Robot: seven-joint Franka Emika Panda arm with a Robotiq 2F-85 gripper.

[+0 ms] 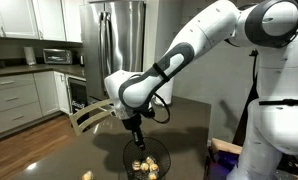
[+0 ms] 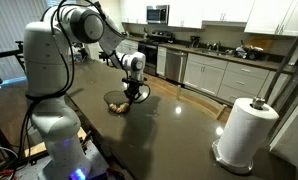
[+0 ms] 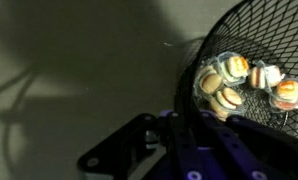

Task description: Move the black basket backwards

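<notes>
The black basket (image 1: 145,158) is a round wire bowl with tan-yellow lumps inside, standing on the dark table (image 1: 49,155). It shows in both exterior views (image 2: 117,103). In the wrist view its mesh (image 3: 259,35) fills the right side, with the lumps (image 3: 239,82) in it. My gripper (image 1: 136,133) points down at the basket's rim on the side toward the fridge. In the wrist view the fingers (image 3: 185,122) close around the thin wire rim. It also shows in an exterior view (image 2: 135,92).
A paper towel roll (image 2: 244,128) stands on the dark table (image 2: 169,135) near one corner. A wooden chair back (image 1: 89,118) stands at the table's edge. The robot's white base (image 1: 279,120) stands beside the table. Kitchen cabinets and a fridge (image 1: 119,40) lie beyond.
</notes>
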